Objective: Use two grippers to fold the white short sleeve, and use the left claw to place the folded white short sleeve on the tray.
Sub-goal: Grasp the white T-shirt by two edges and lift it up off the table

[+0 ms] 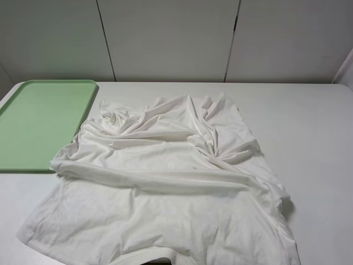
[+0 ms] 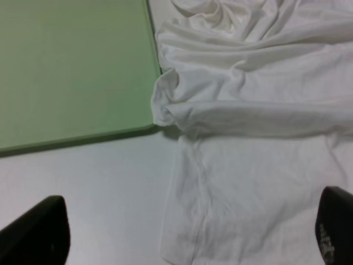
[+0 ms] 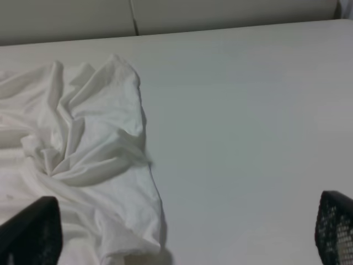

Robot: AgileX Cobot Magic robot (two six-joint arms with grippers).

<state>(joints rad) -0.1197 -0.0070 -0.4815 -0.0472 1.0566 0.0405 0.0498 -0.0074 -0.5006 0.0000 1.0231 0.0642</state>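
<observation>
The left claw point(image 2: 185, 234) is hanging wide open above the table point(image 1: 322, 143), its two black fingertips point(image 2: 33, 232) showing only at the corners of the left wrist view and gripping nothing. Below and between them the near left part of the white short sleeve point(image 1: 165, 182) is lying flat on the table. The right claw point(image 3: 183, 237) is likewise standing wide open and empty, its fingertips point(image 3: 336, 229) framing the shirt's right edge and a bare stretch of table.

The white short sleeve point(image 2: 253, 110) is sprawling unfolded across the middle of the table, smooth toward the near edge and rumpled into deep creases toward the far side. A thick fold is running across its middle from left to right. At its left end that fold is bunching against the near right corner of the light green tray point(image 1: 38, 124), touching its rim point(image 2: 154, 83).

The tray is sitting at the table's far left, with nothing lying on it. Pale wall panels point(image 1: 165, 38) are closing off the scene behind the table.
</observation>
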